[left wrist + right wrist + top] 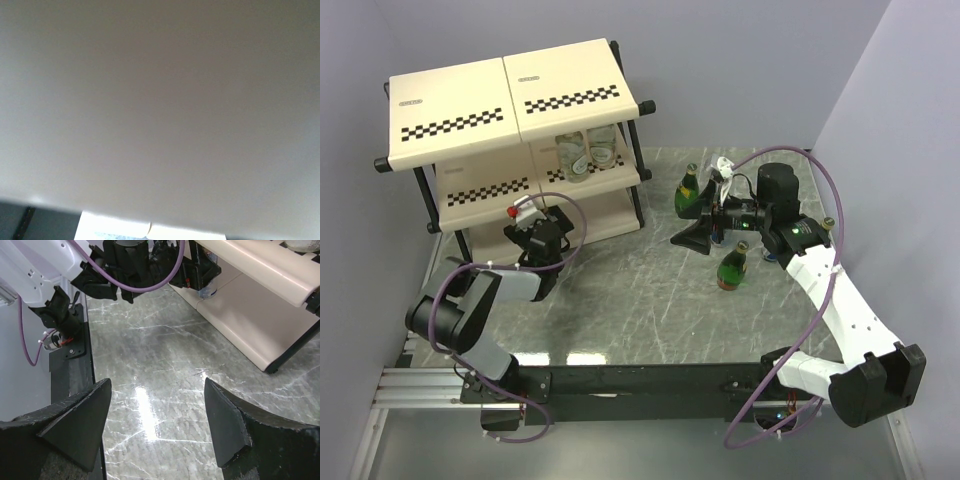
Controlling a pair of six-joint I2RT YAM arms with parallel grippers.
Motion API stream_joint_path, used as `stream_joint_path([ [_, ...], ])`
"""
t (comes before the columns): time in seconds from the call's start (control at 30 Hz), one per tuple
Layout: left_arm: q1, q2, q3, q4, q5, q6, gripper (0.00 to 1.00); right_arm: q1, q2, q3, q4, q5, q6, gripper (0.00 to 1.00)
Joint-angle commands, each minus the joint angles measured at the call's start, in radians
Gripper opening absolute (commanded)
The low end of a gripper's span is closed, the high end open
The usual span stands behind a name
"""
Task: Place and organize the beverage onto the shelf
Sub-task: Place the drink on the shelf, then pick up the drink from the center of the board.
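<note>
Marble table (650, 300) on view, two clear bottles (585, 150) parked on the shelf's (450, 100) middle tier, right gripper (157, 390) spread empty near the green bottles (732, 268), likely for the next pick, while left gripper (538, 228) noses into the lower tier, grip impossible to tell.

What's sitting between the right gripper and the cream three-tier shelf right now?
Only bare grey marble tabletop separates the right gripper from the cream checkered shelf, seen plainly in the right wrist view.

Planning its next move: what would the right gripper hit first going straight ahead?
Bare table lies ahead of the right gripper, then most likely the left arm in front of the shelf. If it tilts down, the table comes first; depth is unclear.
</note>
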Motion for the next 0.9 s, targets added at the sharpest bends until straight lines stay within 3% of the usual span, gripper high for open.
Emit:
stream_joint_path([
  [0.0,-0.007,-0.020,0.040,-0.070,0.081,-0.044,1.00,-0.011,-0.036,0.001,0.029,-0.024,-0.011,0.81],
  [0.87,-0.007,-0.014,0.070,-0.205,0.130,-0.142,0.99,-0.024,-0.049,-0.002,0.035,-0.041,-0.006,0.81],
])
